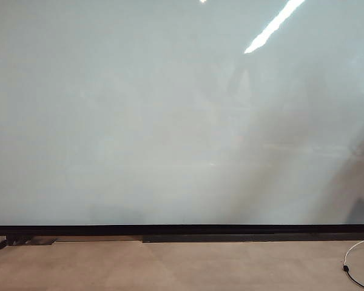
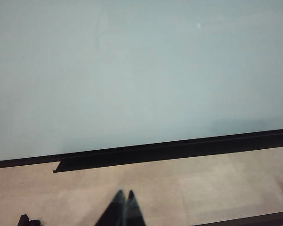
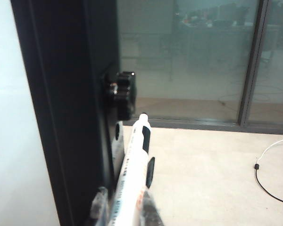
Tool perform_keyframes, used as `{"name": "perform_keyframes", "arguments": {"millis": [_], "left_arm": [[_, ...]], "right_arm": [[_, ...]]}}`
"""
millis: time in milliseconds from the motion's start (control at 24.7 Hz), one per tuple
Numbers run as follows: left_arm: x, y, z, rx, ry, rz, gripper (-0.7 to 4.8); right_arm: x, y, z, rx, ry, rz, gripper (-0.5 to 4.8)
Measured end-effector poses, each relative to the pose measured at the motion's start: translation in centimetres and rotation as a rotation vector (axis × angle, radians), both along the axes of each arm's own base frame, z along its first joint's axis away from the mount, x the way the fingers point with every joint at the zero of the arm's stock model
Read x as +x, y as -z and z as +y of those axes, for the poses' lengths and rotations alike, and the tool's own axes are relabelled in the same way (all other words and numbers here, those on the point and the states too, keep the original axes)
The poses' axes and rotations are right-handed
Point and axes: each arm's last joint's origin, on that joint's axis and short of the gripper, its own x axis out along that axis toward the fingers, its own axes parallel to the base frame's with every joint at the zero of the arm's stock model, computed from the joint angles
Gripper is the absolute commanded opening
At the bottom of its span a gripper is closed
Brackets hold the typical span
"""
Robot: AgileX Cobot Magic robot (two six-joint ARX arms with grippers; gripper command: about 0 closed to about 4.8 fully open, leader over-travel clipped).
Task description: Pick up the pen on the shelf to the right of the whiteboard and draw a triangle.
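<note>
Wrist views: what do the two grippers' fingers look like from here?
The left gripper shows two slim, dark, pointed fingertips tapering to narrow ends. The right gripper shows greyish, partly translucent-looking fingers, blurred by closeness. No cables or markings show on either; in the exterior view neither arm appears.

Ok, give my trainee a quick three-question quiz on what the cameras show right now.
1. True or false: a triangle is already drawn on the whiteboard.
2. Multiple choice: the pen sits between the fingers of which gripper? A) the left gripper. B) the right gripper. C) neither.
3. Short answer: how do the left gripper's jaws stand?

Key:
1. False. The whiteboard is blank.
2. B. The right gripper is at the black frame on the whiteboard's edge, and its fingers flank the pen. Whether they clamp it yet cannot be told.
3. Shut, tips together, low in front of the whiteboard's lower edge.
</note>
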Motion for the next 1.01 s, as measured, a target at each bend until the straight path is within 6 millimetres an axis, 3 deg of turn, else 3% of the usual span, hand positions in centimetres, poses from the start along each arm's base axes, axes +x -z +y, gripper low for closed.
{"name": "perform_keyframes", "arguments": {"millis": [162,404,526,607,890,1011], "left_arm": [[0.0,0.0,0.0,0.0,0.0,0.0,-0.05],[0.0,0.0,0.0,0.0,0.0,0.0,-0.05],[0.0,0.0,0.0,0.0,0.0,0.0,-0.05],[0.0,0.0,0.0,0.0,0.0,0.0,-0.05],[0.0,0.0,0.0,0.0,0.0,0.0,-0.05],[0.0,0.0,0.0,0.0,0.0,0.0,-0.05]], "right_arm": [[-0.2,-0.3,-0.3,-0.002,0.007,-0.003,0.84],[-1.9,-3.4,-3.1,-0.043,0.112,-0.08,0.81],[-4.0,-4.1,-5.5,0.014,0.201,-0.059,0.23],[-5.3,-5.6,-5.8,0.011,0.213,-0.088,0.08],[-9.4,-12.2,-2.5,-0.058,0.183,-0.192,-0.01],[-11.9,-16.5,-0.7,-0.097,0.229,-0.259,-0.01]]}}
